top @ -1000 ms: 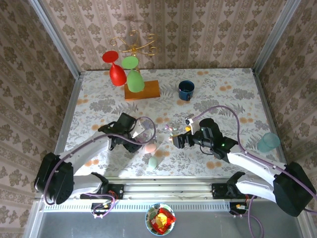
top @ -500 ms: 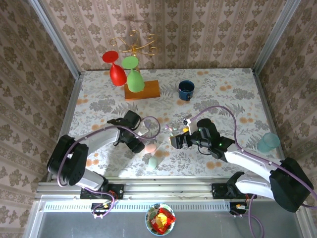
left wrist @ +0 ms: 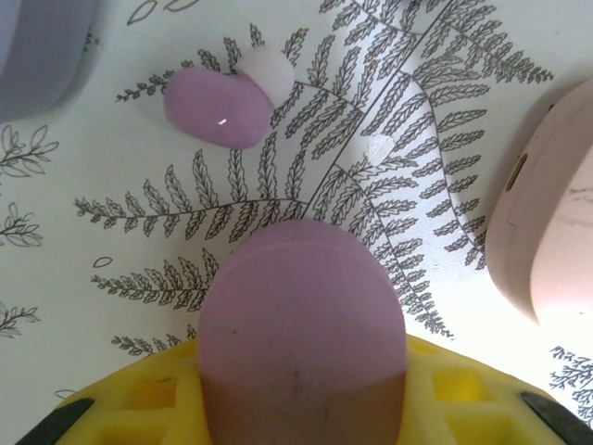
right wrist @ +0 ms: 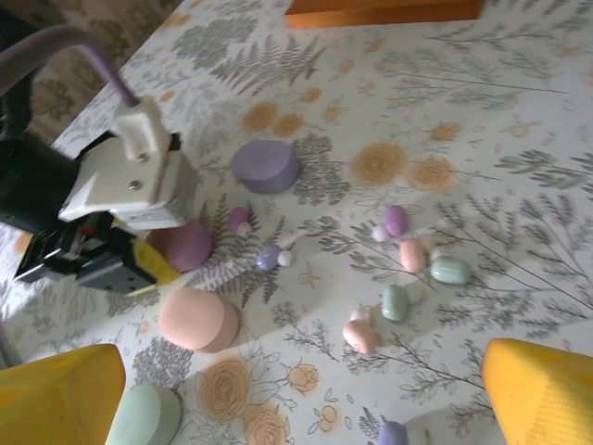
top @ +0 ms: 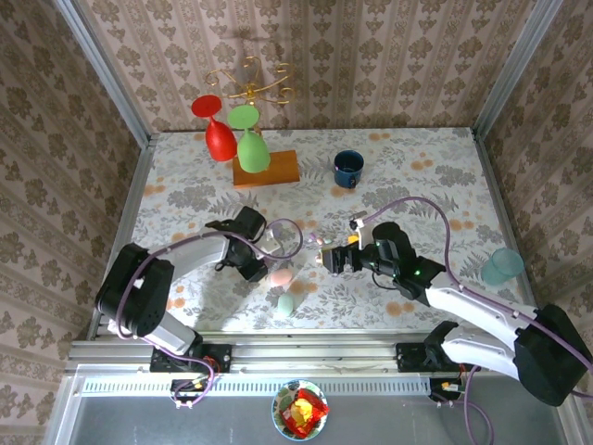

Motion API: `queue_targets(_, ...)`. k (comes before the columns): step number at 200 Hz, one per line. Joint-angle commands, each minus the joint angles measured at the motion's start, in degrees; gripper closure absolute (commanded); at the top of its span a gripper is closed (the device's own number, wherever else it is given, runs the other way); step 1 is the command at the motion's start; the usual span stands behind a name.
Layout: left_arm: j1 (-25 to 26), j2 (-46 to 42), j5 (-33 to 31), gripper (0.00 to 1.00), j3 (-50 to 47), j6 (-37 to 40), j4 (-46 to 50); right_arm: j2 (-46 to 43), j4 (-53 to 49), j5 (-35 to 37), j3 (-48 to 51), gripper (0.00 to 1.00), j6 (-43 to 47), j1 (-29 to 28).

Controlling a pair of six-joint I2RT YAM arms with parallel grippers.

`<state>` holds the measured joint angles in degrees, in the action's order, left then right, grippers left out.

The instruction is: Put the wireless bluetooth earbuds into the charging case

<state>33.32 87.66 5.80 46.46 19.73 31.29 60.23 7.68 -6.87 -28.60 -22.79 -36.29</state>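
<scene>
My left gripper is shut on a mauve oval charging case, its yellow fingers on either side of the case, low over the table. A mauve earbud lies just beyond it. From the right wrist view this same case sits in the left gripper. Several pastel earbuds are scattered mid-table, among them a green one and a pink one. My right gripper hovers open above them, nothing between its fingers.
A pink case, a green case and a lavender case lie near the left gripper. At the back stand a blue cup and a wooden base with coloured glasses. A teal cup stands at right.
My left gripper has slid a little right and closed on the mauve case. The right gripper stayed open and shifted only slightly.
</scene>
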Motion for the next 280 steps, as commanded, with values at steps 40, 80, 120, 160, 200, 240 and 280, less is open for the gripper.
queue_targets(40, 0.07, -9.98, 4.01, 0.66, 3.72, 4.84, 3.21, -1.84, -4.22, -5.35, -2.25, 0.00, -16.55, 2.64)
queue_targets(80, 3.78, -15.84, 13.20, 0.66, 2.89, 12.27, -3.04, 1.06, 1.67, -18.66, -2.25, 0.01, -24.67, 4.91)
queue_targets(120, 7.82, -16.51, 17.37, 0.67, 4.42, 14.50, -7.04, 2.44, 6.58, -24.94, -1.90, 0.14, -29.15, 4.83)
queue_targets(160, 11.41, -14.94, 16.36, 0.67, 5.69, 15.18, -9.29, 2.96, 7.16, -25.56, -2.34, 0.29, -30.89, 4.17)
queue_targets(200, 13.33, -13.42, 15.77, 0.67, 6.77, 15.38, -11.42, 5.72, 7.89, -27.53, -3.87, 0.38, -31.10, 3.27)
queue_targets(240, 14.30, -11.78, 16.72, 0.66, 7.83, 15.87, -11.07, 9.07, 9.83, -29.16, -4.71, 0.40, -31.00, 2.20)
queue_targets(280, 15.20, -11.36, 16.60, 0.67, 8.03, 15.87, -10.91, 12.50, 10.52, -30.08, -5.33, 0.43, -32.04, 2.19)
